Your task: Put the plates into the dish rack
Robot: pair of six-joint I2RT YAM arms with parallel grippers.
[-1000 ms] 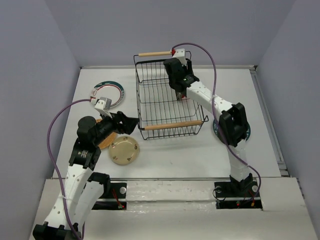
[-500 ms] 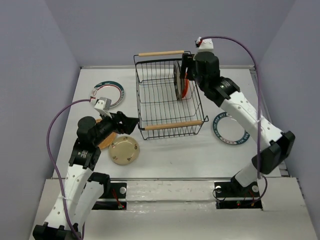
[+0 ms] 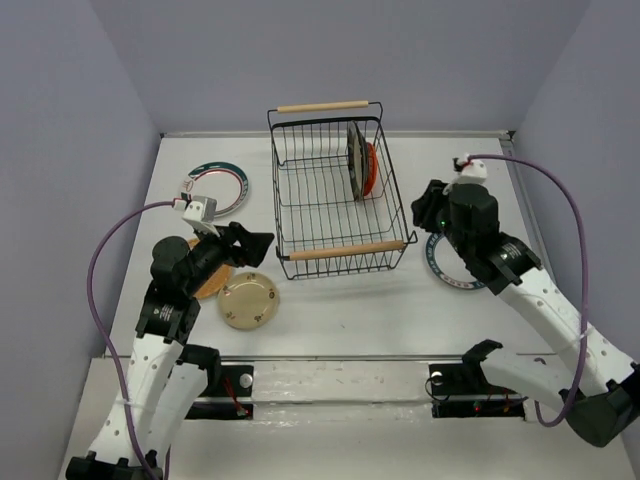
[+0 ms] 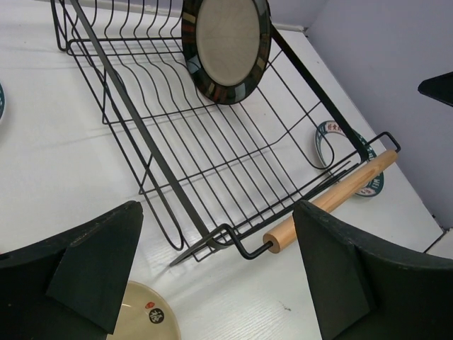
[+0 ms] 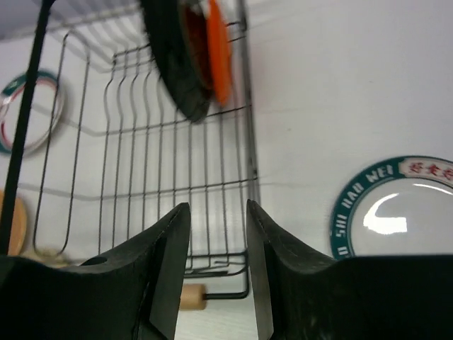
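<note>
R gripper part open, empty, near teal-rim plate, which lies flat right of dish rack. L gripper wide open, empty. Suggest: widen jaws, pinch 1 rim edge, lift tilted.

A white table carries everything, boxed in by plain lavender walls rising along its far, left and right edges.

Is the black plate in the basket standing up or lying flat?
Standing up. The black plate rests on its edge in the dish rack, upright beside the orange plate.
</note>
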